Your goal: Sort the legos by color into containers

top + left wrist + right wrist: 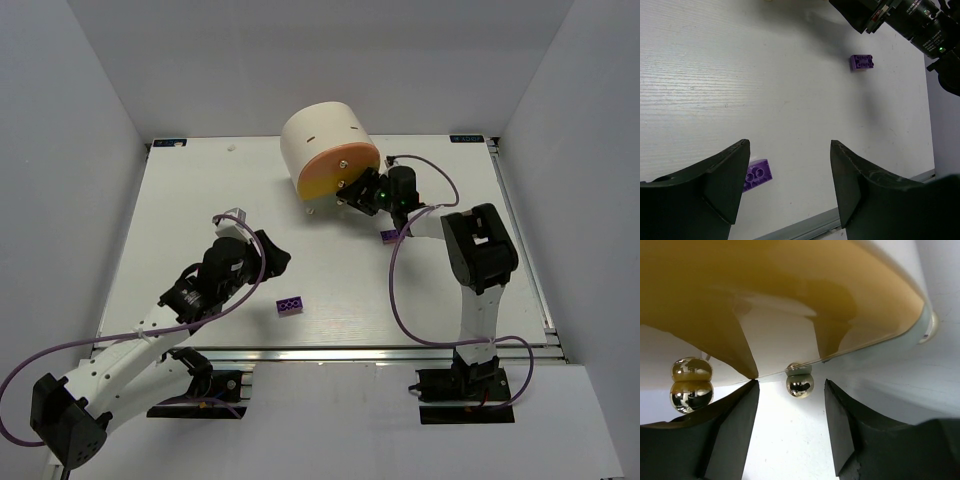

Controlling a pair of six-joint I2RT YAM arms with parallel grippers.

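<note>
right gripper (791, 382) spread either side of a shiny ball drawer knob (800, 385), left gripper (790, 145) spread above open woodgrain table (715, 75), studded purple lego (757, 176) beside it

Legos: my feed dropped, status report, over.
Left claw open, empty. Right claw open around a knob. Purple lego by left claw, second lego farther out, both unsorted. Nothing in the way.

The top camera looks steeply down from behind the arm bases over the whole table (200, 200), the left wrist camera looks low past the left claw (790, 150) across that table, sharing with it the near purple brick (757, 175) and the far purple brick (862, 61), and the right wrist camera sits close up against the cabinet (790, 280).
</note>
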